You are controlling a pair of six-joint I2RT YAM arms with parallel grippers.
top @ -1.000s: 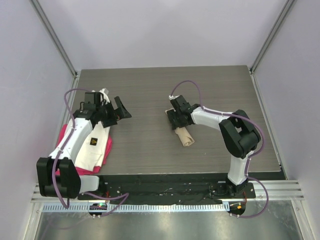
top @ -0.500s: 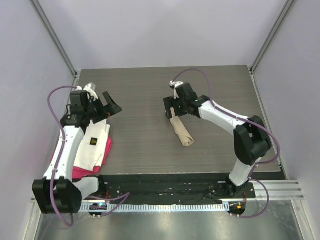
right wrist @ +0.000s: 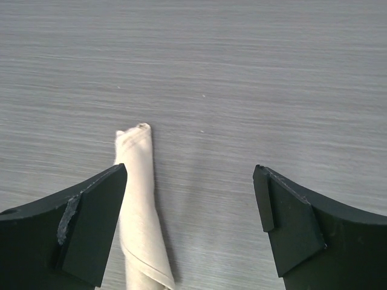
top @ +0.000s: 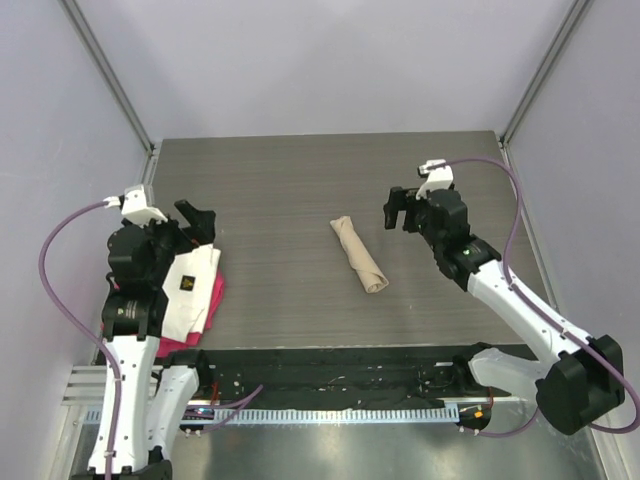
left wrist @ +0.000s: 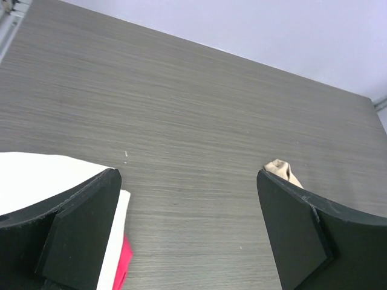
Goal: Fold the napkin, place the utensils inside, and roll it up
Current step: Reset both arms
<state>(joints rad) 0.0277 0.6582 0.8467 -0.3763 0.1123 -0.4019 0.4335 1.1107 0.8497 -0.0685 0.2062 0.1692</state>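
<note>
While napkin (top: 358, 256) lies rolled (contents hidden) | left gripper (left wrist: 187, 175) spread wide, empty | right gripper (right wrist: 190, 169) likewise

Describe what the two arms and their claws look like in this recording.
The left arm and right arm look alike: white shell links between black joint housings, each with a lilac cable looping off the wrist. The left claw and right claw each have two flat, matte black wedge-shaped fingers. One finger of the right claw shows pale scuffing along its edge.

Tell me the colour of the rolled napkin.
The napkin is plain beige, no pattern; it shows best in the right wrist view.
</note>
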